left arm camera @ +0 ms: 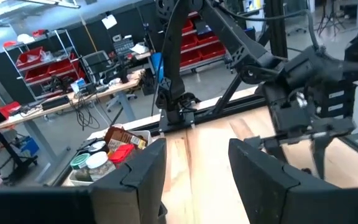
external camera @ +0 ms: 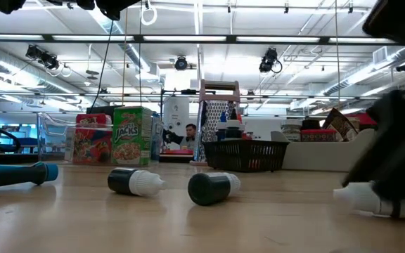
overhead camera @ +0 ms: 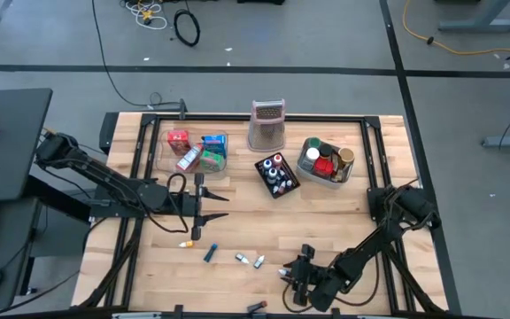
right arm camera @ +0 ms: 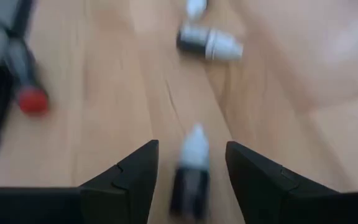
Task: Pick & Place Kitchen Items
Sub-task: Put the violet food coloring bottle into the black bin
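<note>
I have the right gripper low at the table's near edge, its fingers spread either side of a small vial lying on the wood, so closing should catch it. My left gripper waits open mid-table, empty; two more vials lie just left.

Both arms are matte black with boxy jointed links. The left gripper and right gripper each carry two flat, angular dark fingers.

Black vials with white caps, a green cereal box, perhaps a blue pen.
</note>
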